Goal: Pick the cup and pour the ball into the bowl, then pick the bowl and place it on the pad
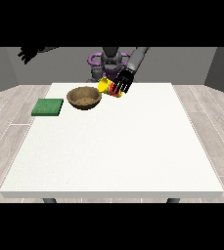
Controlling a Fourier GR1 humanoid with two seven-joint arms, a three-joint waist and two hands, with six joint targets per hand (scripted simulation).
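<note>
i log the cup [105,87] as yellow with a red patch on its side, lifted and tipped on its side, its long axis running roughly three-to-nine o'clock with the yellow mouth toward nine. the hand at the view's right [123,82] has its black fingers curled round the cup. the ball is not visible to me; i cannot tell whether it is inside the cup or gone into the bowl.

the bowl [84,97], brown, sits just beside the cup at about eight o'clock from it, mouth upward, near the far edge of the table [113,156]. i judge the pour is in hand, and it turns on the cup mouth reaching over the bowl rim.

the green pad [48,107] lies at nine o'clock from the bowl, near the table's left edge, apart from the bowl with open surface between.

the hand at the view's left [29,52] hangs raised well off the table at ten o'clock; its finger state i cannot tell. it is the nearer hand to the pad. broad open room lies toward six o'clock.
</note>
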